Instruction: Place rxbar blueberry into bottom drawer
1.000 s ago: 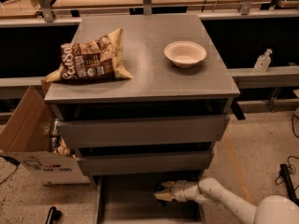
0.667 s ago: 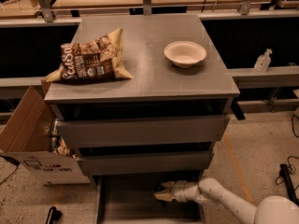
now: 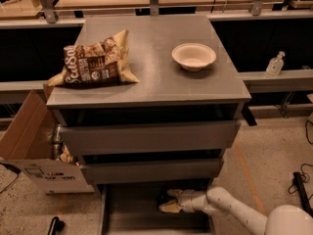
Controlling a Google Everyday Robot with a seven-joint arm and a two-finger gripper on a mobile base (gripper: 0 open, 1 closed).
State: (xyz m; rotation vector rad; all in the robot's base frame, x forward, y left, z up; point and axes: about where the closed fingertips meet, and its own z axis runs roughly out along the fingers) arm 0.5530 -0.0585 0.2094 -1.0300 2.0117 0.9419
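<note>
The bottom drawer (image 3: pixel 127 214) is pulled open below the two shut grey drawers, and its grey floor lies in shadow. My gripper (image 3: pixel 168 200) reaches in from the right on its white arm (image 3: pixel 230 209) and sits low inside the drawer, near its back under the middle drawer. A small dark patch (image 3: pixel 163 198) lies at the gripper's tip. I cannot tell whether it is the rxbar blueberry or shadow. No dark bar shows anywhere else.
A brown chip bag (image 3: pixel 93 62) and a white bowl (image 3: pixel 193 56) sit on the cabinet top (image 3: pixel 151 82). An open cardboard box (image 3: pixel 29 146) stands at the cabinet's left. A clear bottle (image 3: pixel 275 64) stands on the ledge at the right. Cables lie on the floor at the right.
</note>
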